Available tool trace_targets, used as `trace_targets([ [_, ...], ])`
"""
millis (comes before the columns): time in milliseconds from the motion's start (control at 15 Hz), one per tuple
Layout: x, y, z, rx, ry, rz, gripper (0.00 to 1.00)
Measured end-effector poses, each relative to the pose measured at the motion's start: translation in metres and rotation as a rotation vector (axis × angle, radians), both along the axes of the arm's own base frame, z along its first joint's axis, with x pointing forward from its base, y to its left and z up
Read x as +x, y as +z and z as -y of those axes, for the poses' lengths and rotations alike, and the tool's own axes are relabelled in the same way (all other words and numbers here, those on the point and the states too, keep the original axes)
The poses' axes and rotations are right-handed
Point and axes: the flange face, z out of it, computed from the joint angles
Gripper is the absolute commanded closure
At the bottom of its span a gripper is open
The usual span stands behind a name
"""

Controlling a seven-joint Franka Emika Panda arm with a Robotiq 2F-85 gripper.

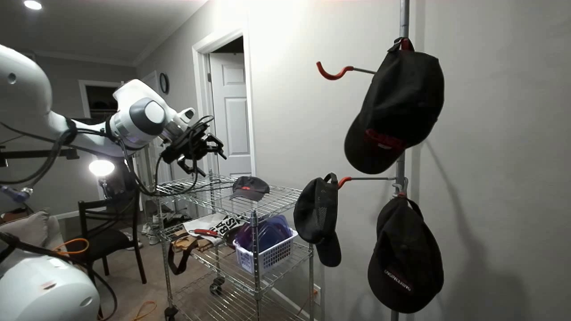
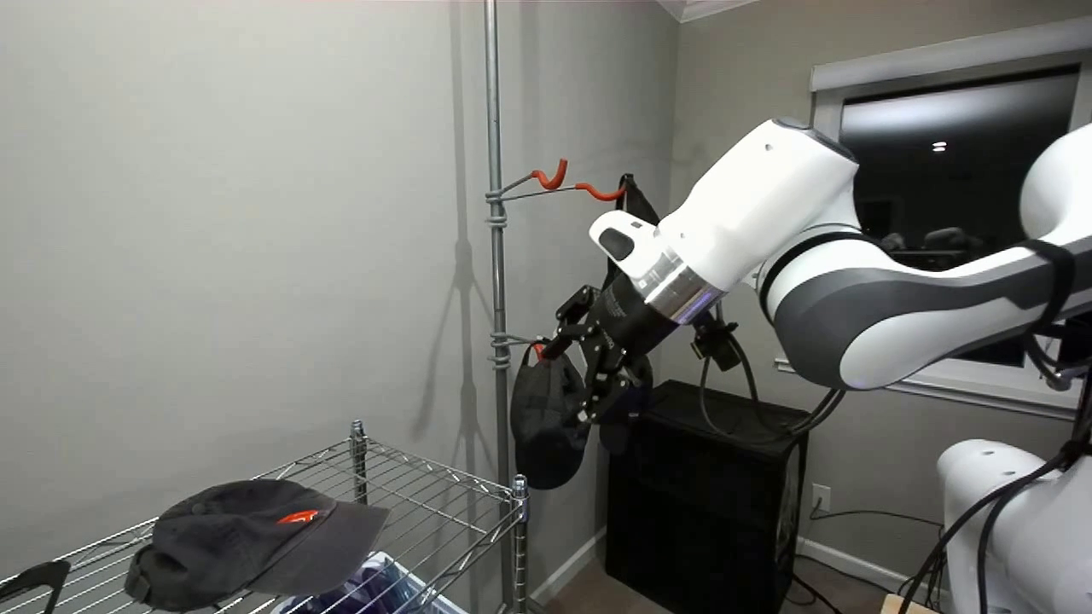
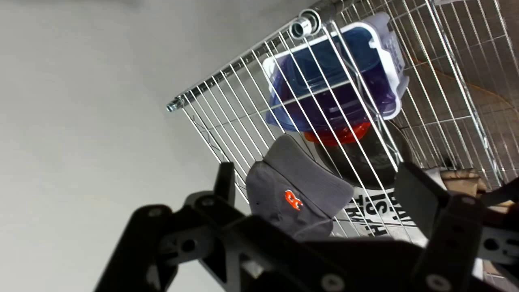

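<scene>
you're holding the gripper (image 1: 214, 166) spread, empty — the gray cap (image 3: 295, 190) is lying near the wall-side edge of the shelf (image 2: 446, 471) that's bearing it.

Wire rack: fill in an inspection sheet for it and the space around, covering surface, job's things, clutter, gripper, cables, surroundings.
Surface: wire rack, top tier of open bars.
Job's things: dark grey cap lies on the top tier; three black caps hang from red-tipped hooks.
Clutter: on the tier below, white basket with blue and purple plastic, white item with black lettering.
Gripper: open, holding nothing, apart from every cap.
Cables: black cables loop beneath the arm in both exterior views.
Surroundings: grey wall, black chair, door.
</scene>
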Motion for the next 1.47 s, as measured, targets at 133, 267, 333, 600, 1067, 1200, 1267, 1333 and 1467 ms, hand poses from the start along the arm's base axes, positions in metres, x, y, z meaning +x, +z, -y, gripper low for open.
trace_targets([
  [133, 0.008, -0.01, -0.023, 0.001, 0.032, -0.026, 0.0],
  [267, 0.015, -0.016, -0.045, 0.001, 0.06, -0.046, 0.0],
  [333, 0.018, -0.018, -0.055, 0.001, 0.072, -0.055, 0.0],
  [600, 0.031, -0.023, -0.089, 0.005, 0.107, -0.088, 0.0],
  [1067, 0.066, -0.047, -0.12, 0.024, 0.102, -0.163, 0.0],
  [1200, 0.076, -0.057, -0.125, 0.027, 0.092, -0.185, 0.0],
  [1267, 0.081, -0.062, -0.128, 0.03, 0.085, -0.194, 0.0],
  [1333, 0.086, -0.066, -0.131, 0.034, 0.077, -0.201, 0.0],
  [1467, 0.096, -0.07, -0.138, 0.05, 0.057, -0.206, 0.0],
])
